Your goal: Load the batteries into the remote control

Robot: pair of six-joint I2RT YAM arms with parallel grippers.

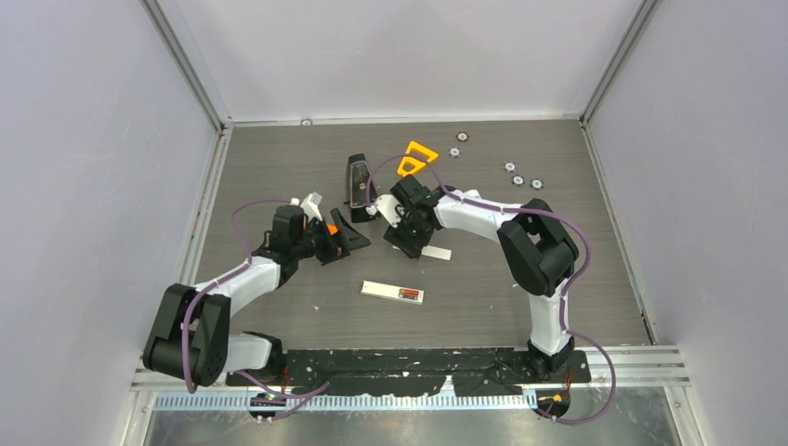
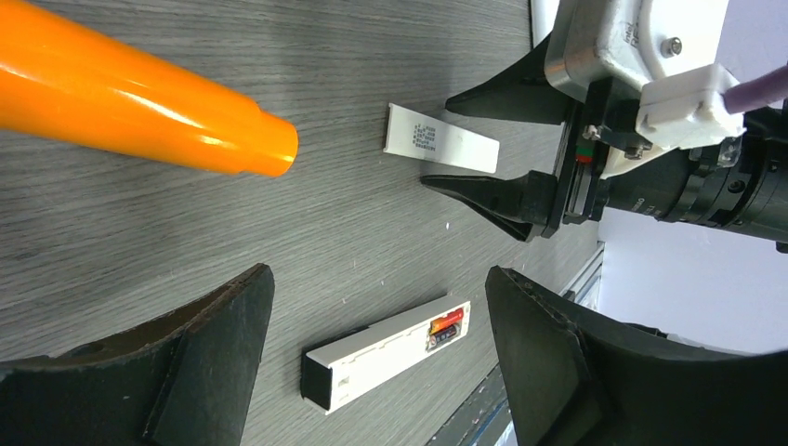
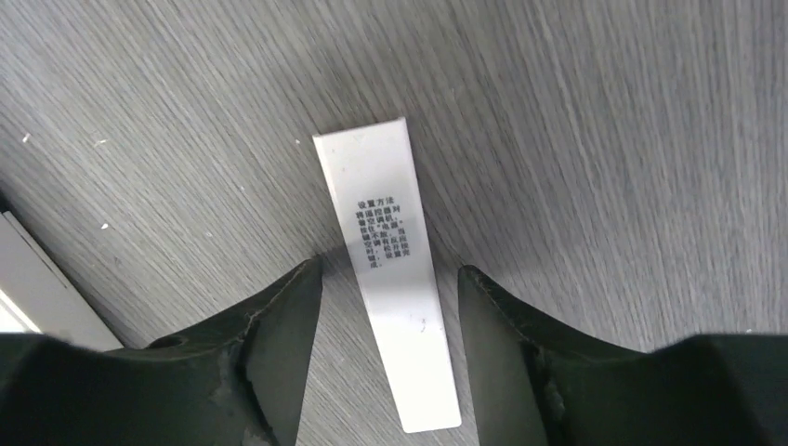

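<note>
the batteries (image 2: 444, 330) sit in the open bay at one end of the white remote (image 2: 386, 353), which lies flat on the counter (image 1: 558, 279) just below the middle of the top view. a white printed cover (image 3: 386, 269), likely the bay's lid, lies apart, up and right of it. the right tool (image 3: 388, 269) stands released astride it, gripping nothing. the left tool (image 2: 376, 279) hangs wide and empty further left. the cover is thin and flat, so a pinch could skid or flip it away. a bump on the remote could spill the uncovered cells.
</note>
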